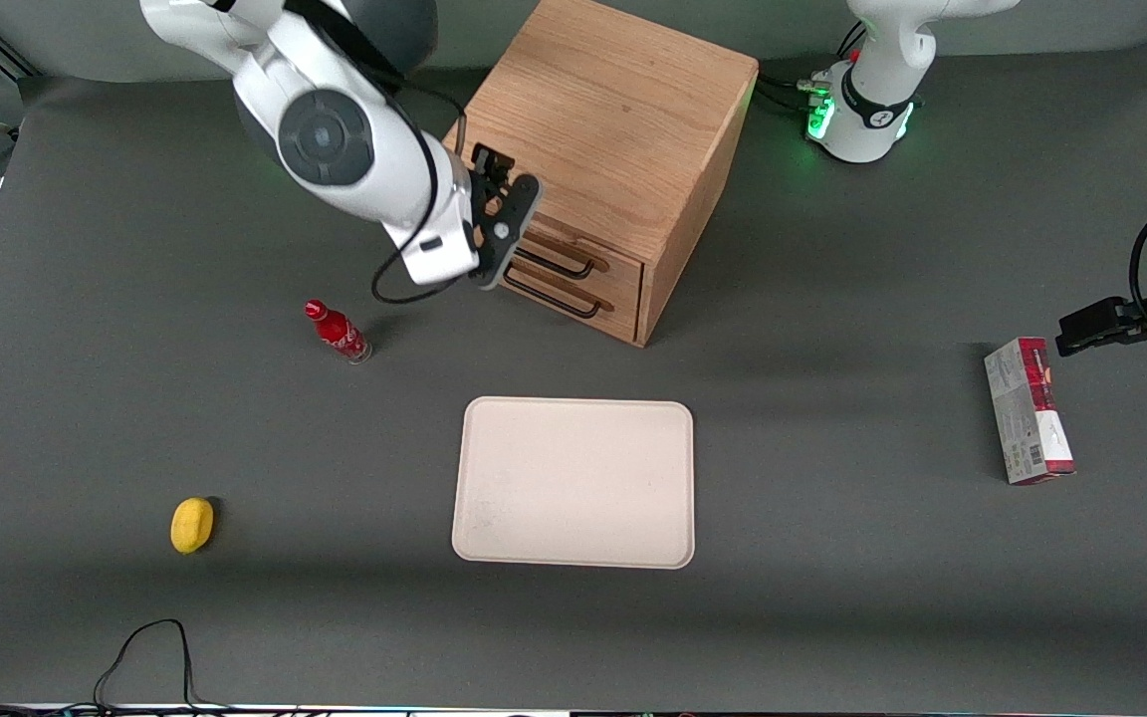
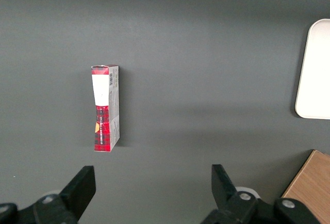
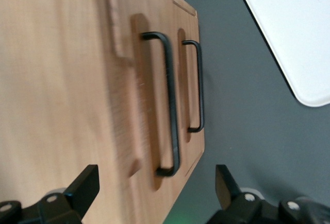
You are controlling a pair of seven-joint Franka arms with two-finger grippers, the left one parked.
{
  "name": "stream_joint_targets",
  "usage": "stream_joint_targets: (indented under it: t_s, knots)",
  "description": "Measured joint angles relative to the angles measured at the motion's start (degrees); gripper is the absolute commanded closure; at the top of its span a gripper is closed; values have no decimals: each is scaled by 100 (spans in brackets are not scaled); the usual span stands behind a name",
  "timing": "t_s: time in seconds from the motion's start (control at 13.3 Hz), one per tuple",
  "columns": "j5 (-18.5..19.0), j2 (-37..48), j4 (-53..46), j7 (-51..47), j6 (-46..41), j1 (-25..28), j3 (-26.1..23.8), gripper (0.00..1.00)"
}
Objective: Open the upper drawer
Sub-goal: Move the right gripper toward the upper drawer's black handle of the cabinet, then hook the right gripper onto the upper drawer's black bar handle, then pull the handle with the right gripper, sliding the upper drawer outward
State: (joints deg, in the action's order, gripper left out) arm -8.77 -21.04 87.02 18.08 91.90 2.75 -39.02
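The wooden cabinet stands at the back of the table, both drawers shut. The upper drawer carries a long black bar handle; the lower drawer's handle runs just below it. My right gripper hovers in front of the drawers, at the handles' end toward the working arm. In the right wrist view the gripper is open and empty. Its fingers stand wide on either side of the upper handle without touching it. The lower handle lies beside it.
A cream tray lies nearer the front camera than the cabinet. A red bottle stands close beside the working arm. A yellow fruit lies nearer the front camera. A red and white box lies toward the parked arm's end.
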Motion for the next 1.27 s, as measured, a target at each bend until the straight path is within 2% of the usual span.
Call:
stream_joint_targets:
  t_s: [0.22,0.67,1.05,1.27]
  knots:
    - [106,-361,100,82,384,38,-3,0]
    - [421,-472,545,83,1074,158,-23,0]
    - [847,-596,662,83,1353,160,-21,0]
    - [1168,-731,407,94,1394,130,19,0]
